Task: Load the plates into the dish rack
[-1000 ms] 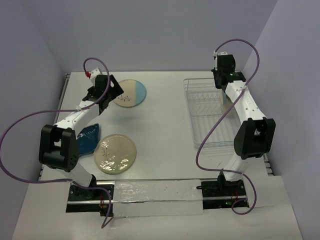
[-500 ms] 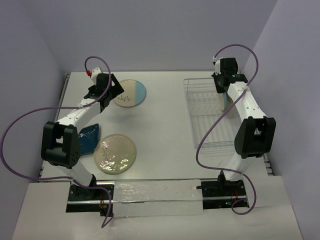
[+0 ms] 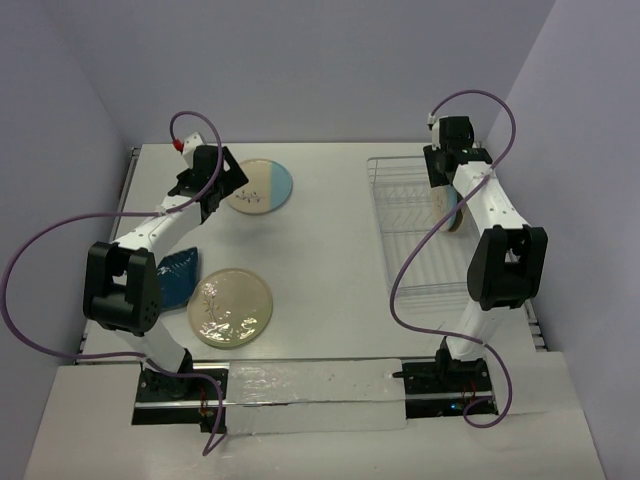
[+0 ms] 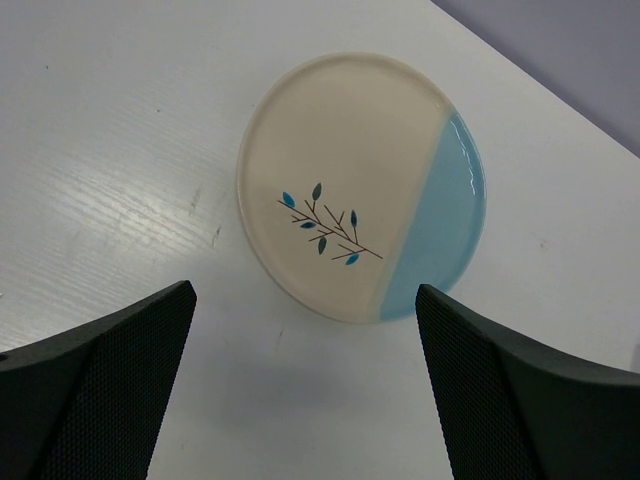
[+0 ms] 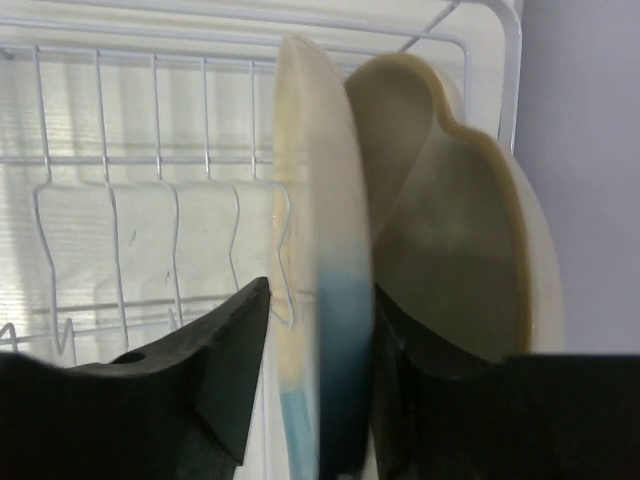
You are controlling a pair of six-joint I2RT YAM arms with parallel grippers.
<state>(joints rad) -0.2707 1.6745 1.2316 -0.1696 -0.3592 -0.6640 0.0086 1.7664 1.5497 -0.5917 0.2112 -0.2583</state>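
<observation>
From above, 3 plates lie flat on the table (image 3: pixel 330 250): a sprig plate (image 3: pixel 262 186) at 11 o'clock, the blue plate (image 3: pixel 180 272) at 9 and the green plate (image 3: pixel 231 307) at 8. The rack (image 3: pixel 386 240) sits at 2 to 3 o'clock.

In the left wrist view, the left gripper (image 4: pixel 305 292) hangs spread and empty, with the sprig plate at its 12 o'clock.

In the right wrist view, the right gripper (image 5: pixel 322 295) brackets a second sprig plate (image 5: pixel 320 200), which stands on edge in the rack. The compartment plate (image 5: pixel 460 250) is upright at its 3 o'clock. We cannot tell whether the fingers press the plate. We judge 2 plates racked and 3 left.
</observation>
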